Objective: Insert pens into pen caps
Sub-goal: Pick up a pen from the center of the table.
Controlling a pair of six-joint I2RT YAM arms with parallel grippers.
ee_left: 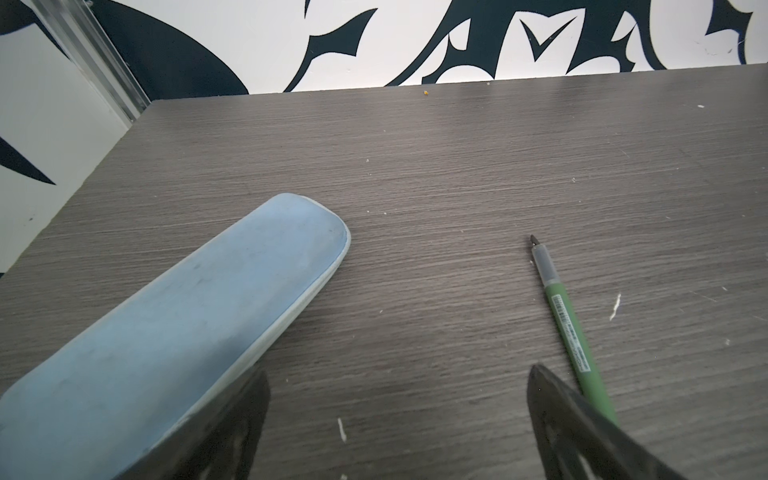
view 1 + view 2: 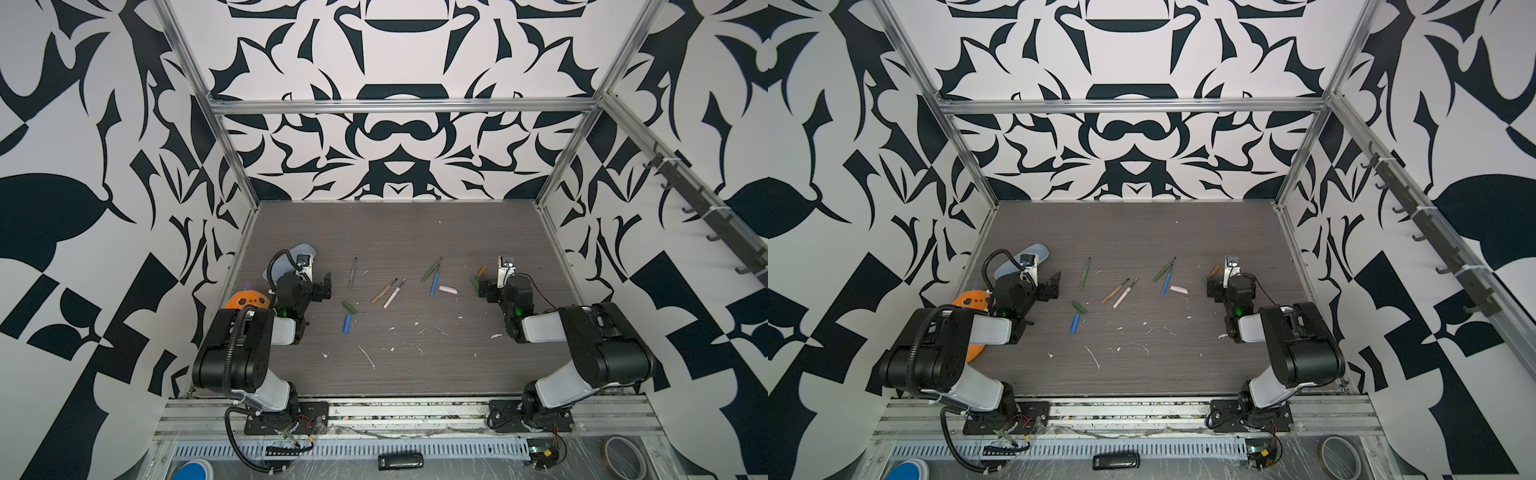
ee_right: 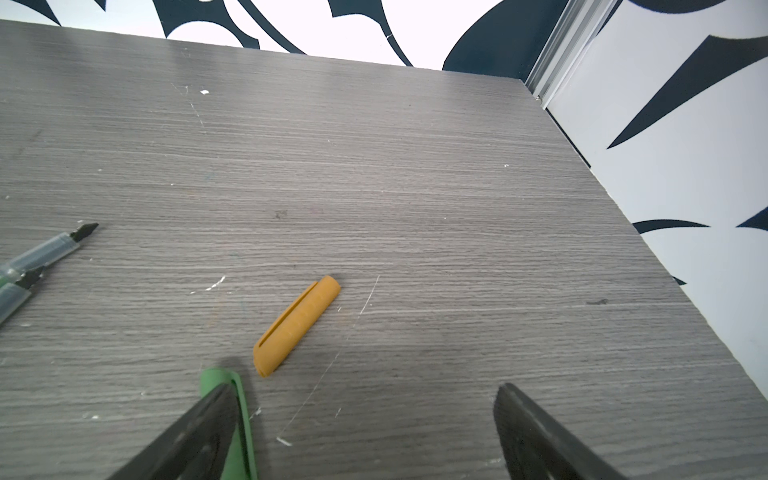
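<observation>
Left hand [image 2: 325,286] and right hand [image 2: 482,288] gape wide, empty, low over the surface [image 2: 415,232]. Pens [image 2: 383,291] lie uncapped mid-frame in both top views. Orange cap [image 2: 482,271], right of mid-frame just above right hand: best pinched near closed end, mouth left free.

Roomy at the back, cluttered through the middle

Far quarter of the table [image 2: 395,224] is bare, so loads of space to swing there. Pens [image 2: 383,291] and caps [image 2: 350,307] lie scattered across the middle band between the arms, with a lane between the pink pen [image 2: 394,294] and the blue pen [image 2: 434,283]. Pencil case [image 1: 187,324] sits just beside the left gripper [image 1: 399,374] on its outer side. A green cap [image 3: 212,376] lies right at one finger of the right gripper [image 3: 363,386], with the orange cap [image 3: 297,326] just ahead.
</observation>
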